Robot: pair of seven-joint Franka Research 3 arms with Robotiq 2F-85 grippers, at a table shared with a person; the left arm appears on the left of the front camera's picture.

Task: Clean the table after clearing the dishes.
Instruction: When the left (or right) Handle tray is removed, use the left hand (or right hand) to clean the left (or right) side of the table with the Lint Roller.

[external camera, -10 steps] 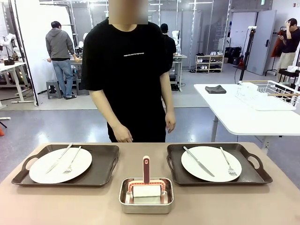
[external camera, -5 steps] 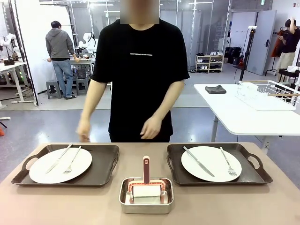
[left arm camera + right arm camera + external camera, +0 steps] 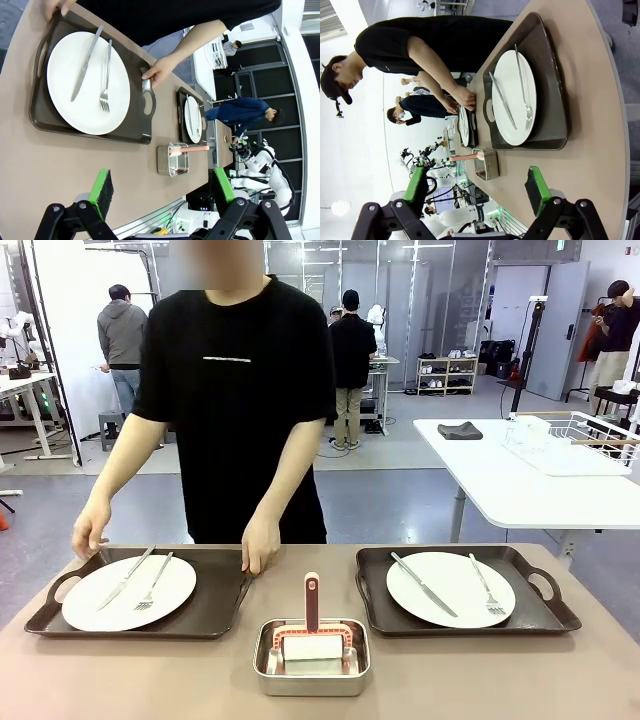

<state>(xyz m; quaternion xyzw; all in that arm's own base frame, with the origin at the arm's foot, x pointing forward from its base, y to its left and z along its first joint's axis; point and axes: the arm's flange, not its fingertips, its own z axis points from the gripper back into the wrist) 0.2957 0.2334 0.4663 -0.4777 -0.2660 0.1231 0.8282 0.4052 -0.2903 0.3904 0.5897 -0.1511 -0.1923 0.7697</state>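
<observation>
Two dark brown trays stand on the tan table (image 3: 470, 680). The left tray (image 3: 215, 610) carries a white plate (image 3: 128, 592) with a knife and fork, and the right tray (image 3: 540, 615) carries a plate (image 3: 450, 589) with the same. The person's hands (image 3: 261, 543) grip both far corners of the left tray. In the left wrist view my left gripper (image 3: 162, 192) hangs open above the table, short of that tray (image 3: 132, 132). My right gripper (image 3: 476, 189) is open too, above the table near the right tray (image 3: 555, 90).
A small steel pan (image 3: 312, 665) with a pink-framed roller sits at the table's front middle, between the trays. A white table with a wire rack (image 3: 580, 435) stands at the right behind. Other people stand far back.
The person has stepped to the left, leaned in and put both hands on the left tray's far corners. The trays, plates and pan have not moved.
</observation>
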